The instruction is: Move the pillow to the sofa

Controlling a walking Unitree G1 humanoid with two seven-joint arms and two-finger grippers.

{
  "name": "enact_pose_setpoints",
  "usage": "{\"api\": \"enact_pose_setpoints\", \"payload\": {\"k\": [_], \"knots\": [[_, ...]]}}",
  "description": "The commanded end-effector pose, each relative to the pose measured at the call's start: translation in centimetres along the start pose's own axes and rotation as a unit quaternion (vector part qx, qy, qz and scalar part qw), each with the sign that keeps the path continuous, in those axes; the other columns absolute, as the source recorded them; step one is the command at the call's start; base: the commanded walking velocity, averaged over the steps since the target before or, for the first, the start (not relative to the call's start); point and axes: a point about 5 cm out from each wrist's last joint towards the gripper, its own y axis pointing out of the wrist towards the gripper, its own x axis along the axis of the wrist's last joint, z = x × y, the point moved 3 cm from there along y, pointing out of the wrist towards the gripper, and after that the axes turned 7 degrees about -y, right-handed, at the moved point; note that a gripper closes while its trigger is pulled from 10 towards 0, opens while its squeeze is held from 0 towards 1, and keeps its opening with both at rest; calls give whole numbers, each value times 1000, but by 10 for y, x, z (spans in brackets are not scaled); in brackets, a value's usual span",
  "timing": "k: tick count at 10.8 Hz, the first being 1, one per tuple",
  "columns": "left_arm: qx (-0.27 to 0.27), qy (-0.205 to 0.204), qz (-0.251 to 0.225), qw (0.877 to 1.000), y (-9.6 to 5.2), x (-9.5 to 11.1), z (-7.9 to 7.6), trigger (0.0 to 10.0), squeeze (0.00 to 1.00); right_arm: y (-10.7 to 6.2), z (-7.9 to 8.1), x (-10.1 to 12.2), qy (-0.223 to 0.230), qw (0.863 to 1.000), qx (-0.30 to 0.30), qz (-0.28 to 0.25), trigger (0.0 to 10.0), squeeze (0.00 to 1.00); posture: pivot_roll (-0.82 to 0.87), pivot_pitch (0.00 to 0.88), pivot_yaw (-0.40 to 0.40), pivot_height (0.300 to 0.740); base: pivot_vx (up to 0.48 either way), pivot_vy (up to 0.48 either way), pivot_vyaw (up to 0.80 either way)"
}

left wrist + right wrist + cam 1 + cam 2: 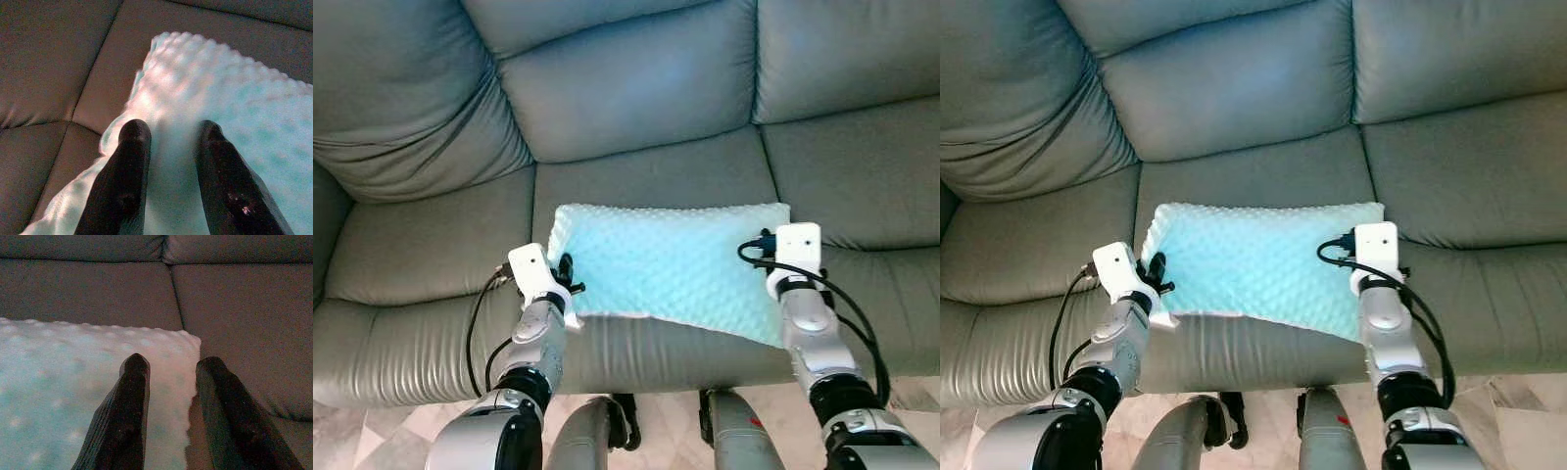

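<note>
1. A pale aqua, dimple-textured rectangular pillow (671,269) lies flat on the middle seat cushion of a grey-green leather sofa (636,88). Its near long edge reaches the front of the seat, and its far edge stops short of the backrest.

2. The left arm, silver with a white camera block at the wrist, reaches forward and up from the lower left. A black cable loops beside its forearm. The left gripper (566,277) sits at the pillow's left short edge, near the front corner.

3. In the left wrist view the left gripper's two long black fingers (124,181) are spread apart, with bumpy pillow fabric showing in the gap and under both tips. They rest over the pillow's end without pinching it.

4. The right arm mirrors the left, rising from the lower right with its wrist block above the pillow's right end and a black cable curling round the wrist. The right gripper (168,391) is at the pillow's right short edge.

5. In the right wrist view its fingers (124,416) are likewise parted. One lies over the pillow, and the other is just past the pillow's edge above bare seat leather. The pillow's far right corner shows between them.

6. Below the sofa front, a strip of pale tiled floor (911,392) is visible.
</note>
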Motion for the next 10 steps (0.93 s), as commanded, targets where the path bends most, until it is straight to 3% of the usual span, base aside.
{"api": "enact_pose_setpoints", "payload": {"k": [1, 5, 7, 8, 10], "knots": [[27, 2, 21, 999, -7, -15, 18, 10000, 1000, -6, 8, -13, 1, 1000, 8, 19, 10000, 1000, -162, 442, 255, 740, 0, 0, 0], [17, -13, 14, 1000, -10, -18, 16, 10000, 1000, -6, 11, -12, 3, 1000, 12, 17, 10000, 1000, -157, 443, 252, 740, 0, 0, 0], [-6, -7, -17, 1000, -9, -4, 17, 10000, 1000, -10, 12, -8, 7, 1000, 17, 8, 10000, 1000, -155, 432, 245, 740, 0, 0, 0], [-16, 4, -39, 999, -13, 5, 27, 10000, 1000, -20, 18, -22, 29, 998, 28, 53, 10000, 1000, -161, 420, 239, 740, 0, 0, 0], [-19, 22, -58, 998, -25, 13, 50, 10000, 1000, -38, 23, -30, 14, 997, 50, 61, 10000, 1000, -188, 362, 207, 740, 0, 0, 0]]}}
